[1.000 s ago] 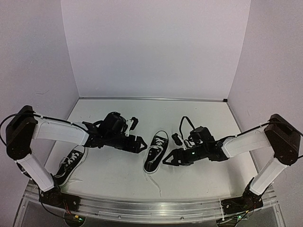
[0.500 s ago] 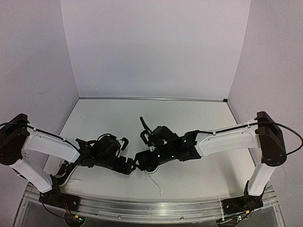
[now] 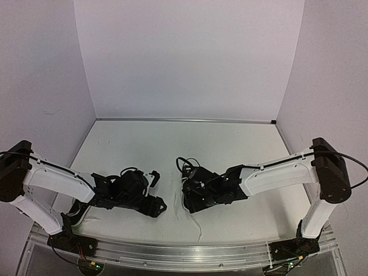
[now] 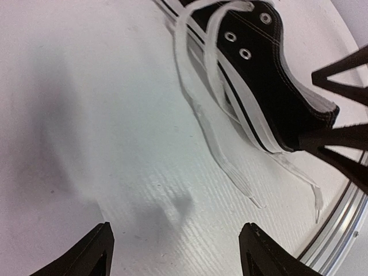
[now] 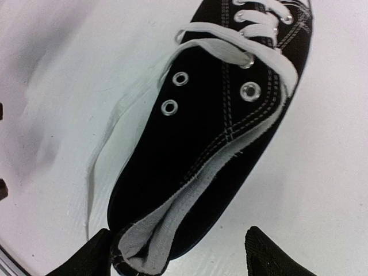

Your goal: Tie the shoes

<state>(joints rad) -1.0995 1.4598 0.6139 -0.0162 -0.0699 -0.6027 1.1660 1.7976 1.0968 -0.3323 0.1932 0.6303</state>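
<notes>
"Where is the shoe (image 5: pixel 213 132) at this moment?"

"It lies on the white surface (image 3: pixel 172 144), close to the near edge and about at its middle. I can see part of another shoe at the left edge, behind the left arm."

"And the right end effector (image 5: pixel 175 259)?"

"It hangs over the heel with its fingers apart. They do not clamp the shoe. Whether one finger touches the heel, I cannot tell."

"The left end effector (image 4: pixel 178 253)?"

"Its fingers are apart too, and it holds nothing. It is low over the bare surface, just beside the shoe, on the side of the left edge."

"The laces (image 4: pixel 198 109)?"

"They are white, loose and not tied. Two ends trail flat on the surface toward the near edge."
</notes>
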